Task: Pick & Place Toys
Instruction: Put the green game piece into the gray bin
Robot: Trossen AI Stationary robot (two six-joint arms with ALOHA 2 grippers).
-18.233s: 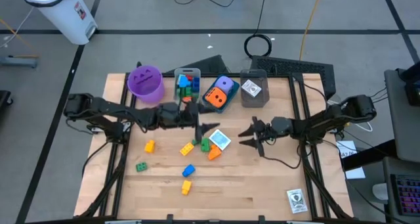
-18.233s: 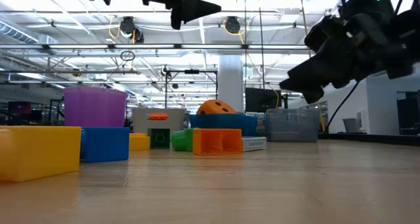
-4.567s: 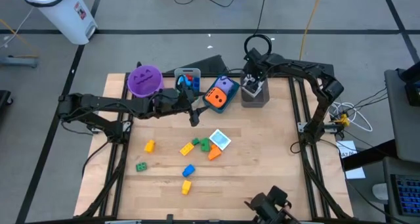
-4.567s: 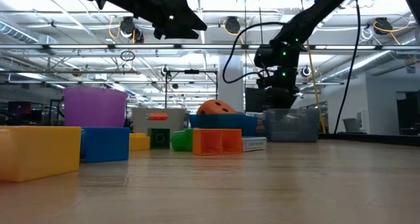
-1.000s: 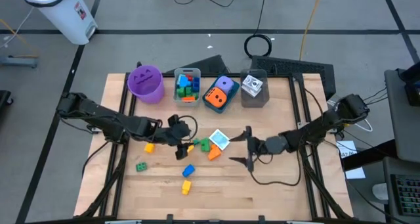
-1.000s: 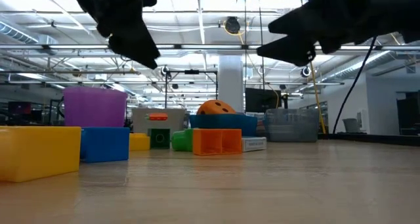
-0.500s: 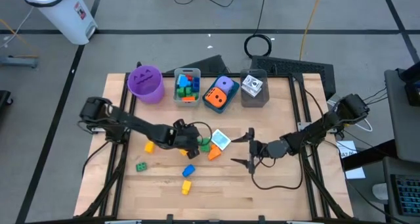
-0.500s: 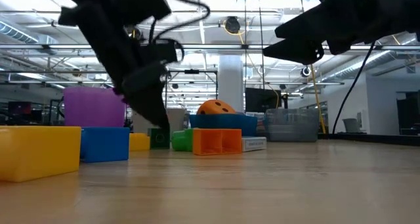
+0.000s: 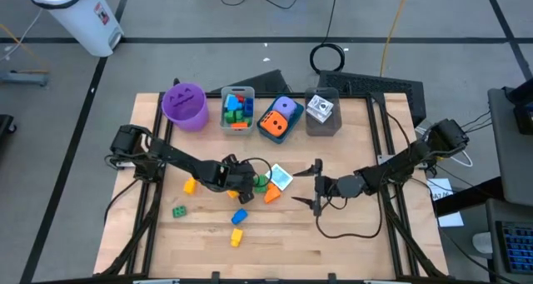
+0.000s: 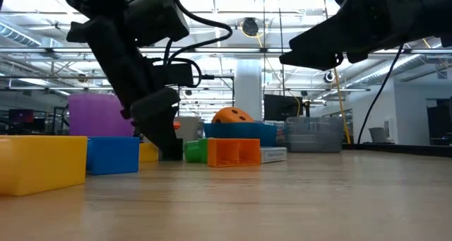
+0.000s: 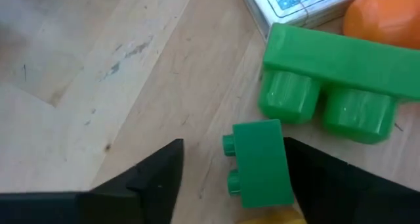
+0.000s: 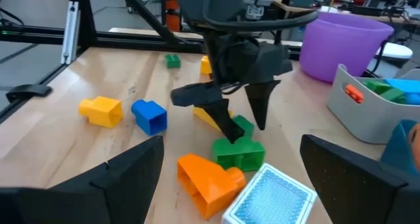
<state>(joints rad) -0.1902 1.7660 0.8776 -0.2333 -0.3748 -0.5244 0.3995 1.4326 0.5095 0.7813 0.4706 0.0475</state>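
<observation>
1. Left claw (image 9: 250,182) is sitting low near the middle of the worktop (image 9: 333,242), fingers parted and straddling a small green brick (image 11: 259,163); the fingers are not visibly clamping it and the brick is lying on the wood.
2. Just beside that brick: a bigger green brick (image 11: 341,86), an orange brick (image 12: 210,175), a yellow brick (image 9: 239,186) and a white-blue printed card box (image 9: 280,177), all bunched in one cluster.
3. Right claw (image 9: 316,186) is hovering near the cluster on its right-edge side, well above the wood, jaws wide apart, holding nothing.
4. Loose bricks toward the front-left part of the worktop: a second yellow brick (image 9: 190,185), another green brick (image 9: 179,211), a blue brick (image 9: 240,216) and a third yellow brick (image 9: 236,236).
5. Along the back edge, left to right: purple cup (image 9: 185,106), grey bin (image 9: 237,109) holding mixed bricks, blue bin (image 9: 279,119) holding the orange die (image 9: 273,124) and purple die (image 9: 285,107), and a clear bin (image 9: 323,117) holding card boxes.
6. Nothing is lying near the front-right corner.
</observation>
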